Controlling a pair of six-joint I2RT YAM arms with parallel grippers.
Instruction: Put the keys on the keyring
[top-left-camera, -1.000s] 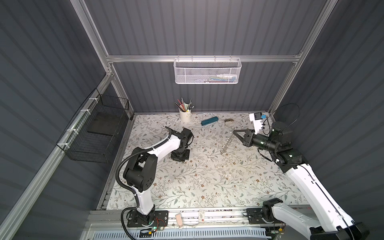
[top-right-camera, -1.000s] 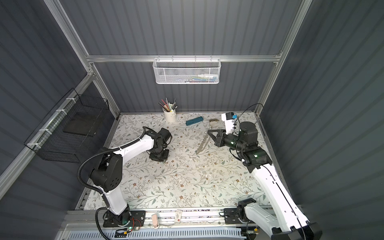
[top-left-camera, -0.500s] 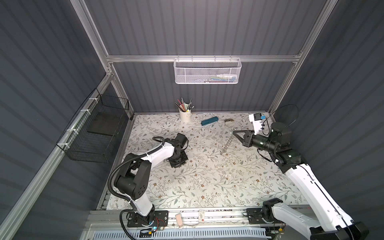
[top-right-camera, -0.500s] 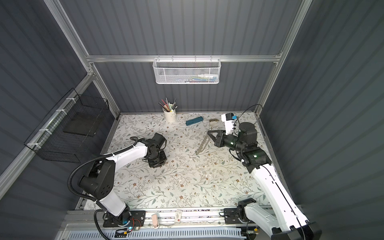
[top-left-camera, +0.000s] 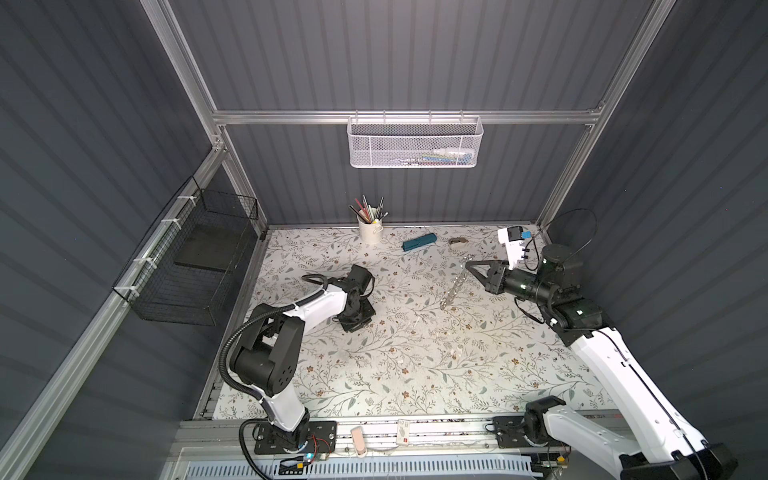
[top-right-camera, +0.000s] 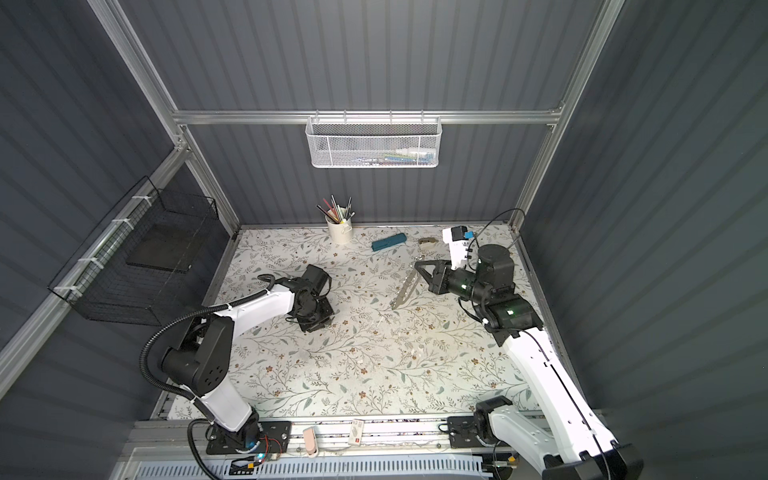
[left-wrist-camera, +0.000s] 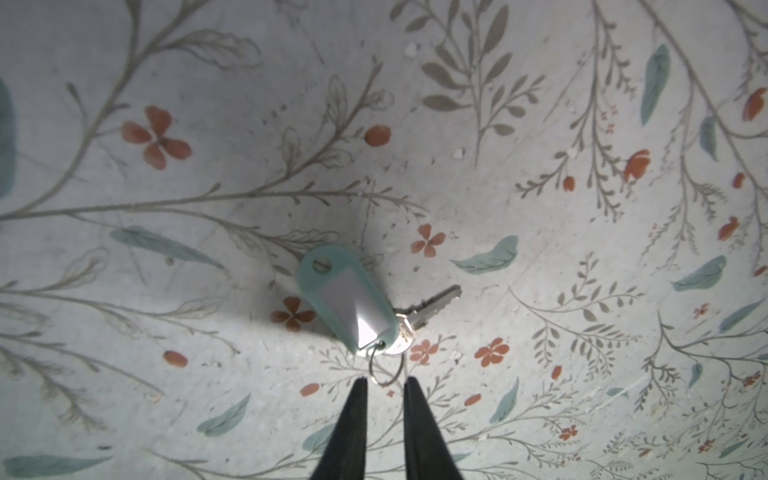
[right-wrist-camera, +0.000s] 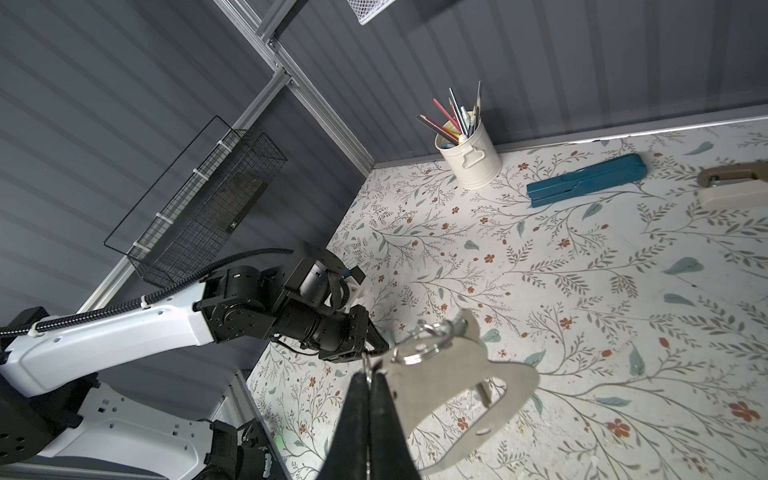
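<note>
Metal keyring (right-wrist-camera: 449, 361) in right claw (right-wrist-camera: 369, 374); left claw (left-wrist-camera: 385, 379) parted near key (left-wrist-camera: 430, 308).

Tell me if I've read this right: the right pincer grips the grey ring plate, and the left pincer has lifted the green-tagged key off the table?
Not lifted: the left wrist view shows the green-tagged key lying flat on the table, the left pincer slightly open right by it. The right pincer does grip the grey ring plate.

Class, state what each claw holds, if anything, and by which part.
Right claw pinches the keyring at one end. Left claw holds nothing, open by the key.
</note>
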